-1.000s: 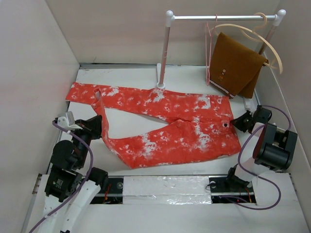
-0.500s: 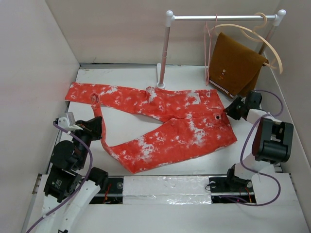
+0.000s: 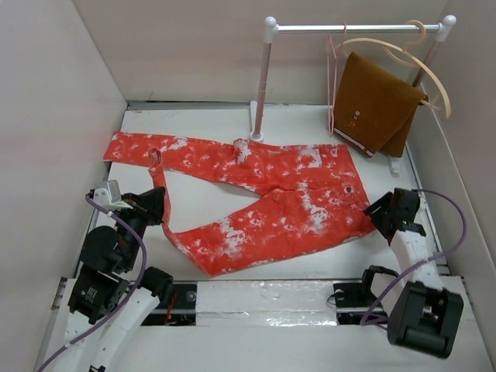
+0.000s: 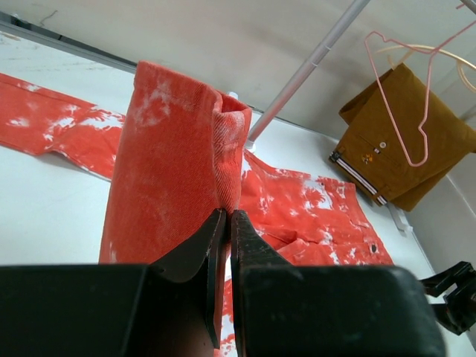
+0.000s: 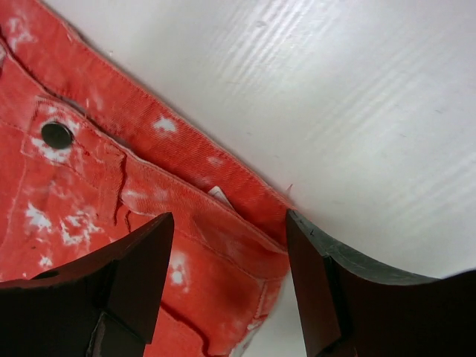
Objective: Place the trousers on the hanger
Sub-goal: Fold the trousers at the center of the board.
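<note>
From above, the trousers (image 3: 287, 174) lie spread on the white tabletop (image 3: 310, 124), waist to the right and legs running left; the far leg lies flat toward the left wall; the near leg slants toward the near-left, where a fold of it rises off the tabletop into the left gripper (image 3: 153, 206); the right gripper (image 3: 377, 211) sits just beside the near-right corner of the waistband, and from here I cannot tell whether it touches the cloth; a dark button (image 3: 349, 188) shows on the waistband; the hanger (image 3: 332, 93) hangs from the rail (image 3: 349, 29) at the far right, well apart from the trousers, just beside a brown cloth (image 3: 376, 101) draped on a wooden hanger (image 3: 380, 43).

From the left wrist, the left gripper is closed tight on a doubled edge of the leg, which stands above it as a tall fold; the rest of the trousers lie flat beyond; the hanger hangs at the upper right in front of the brown cloth.

From the right wrist, the right gripper stands wide apart and holds nothing; the waistband corner lies under the gap, bare tabletop beyond it, the button at the upper left; I cannot tell whether the tips touch the cloth.
</note>
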`<state>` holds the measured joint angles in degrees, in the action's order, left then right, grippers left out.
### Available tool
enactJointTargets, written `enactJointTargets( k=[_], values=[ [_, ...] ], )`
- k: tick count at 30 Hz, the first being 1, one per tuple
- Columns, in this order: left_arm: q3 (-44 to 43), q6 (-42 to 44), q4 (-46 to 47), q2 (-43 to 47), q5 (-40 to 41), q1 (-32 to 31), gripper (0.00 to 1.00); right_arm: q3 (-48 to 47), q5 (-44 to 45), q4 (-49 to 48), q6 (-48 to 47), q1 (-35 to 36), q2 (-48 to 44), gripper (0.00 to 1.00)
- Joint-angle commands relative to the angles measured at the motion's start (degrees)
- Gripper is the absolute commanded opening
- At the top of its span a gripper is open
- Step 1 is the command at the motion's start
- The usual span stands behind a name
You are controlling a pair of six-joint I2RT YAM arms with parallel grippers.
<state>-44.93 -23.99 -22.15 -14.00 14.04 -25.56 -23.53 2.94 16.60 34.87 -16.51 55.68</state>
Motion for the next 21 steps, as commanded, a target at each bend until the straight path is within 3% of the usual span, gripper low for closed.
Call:
enactJointTargets(
  k=[1, 4, 10, 21],
  values=[
    [-0.2, 0.5, 3.2, 0.8, 0.5, -1.4, 0.0, -0.2, 5.8, 4.7, 4.3, -0.4, -8.2, 0.67],
    [-0.2, 0.6, 3.0, 1.6, 0.9, -2.0, 0.0, 0.3, 7.3, 6.5, 5.8, -0.4, -11.3, 0.67],
    [-0.1, 0.3, 2.5, 2.7, 2.0, -2.0, 0.0, -0.4, 5.7, 9.8, 8.8, -0.4, -7.6, 0.65],
    [-0.2, -0.1, 2.4, 3.7, 3.1, -2.7, 0.0, -0.1, 5.0, 8.5, 12.1, -0.4, -1.5, 0.46]
  ],
)
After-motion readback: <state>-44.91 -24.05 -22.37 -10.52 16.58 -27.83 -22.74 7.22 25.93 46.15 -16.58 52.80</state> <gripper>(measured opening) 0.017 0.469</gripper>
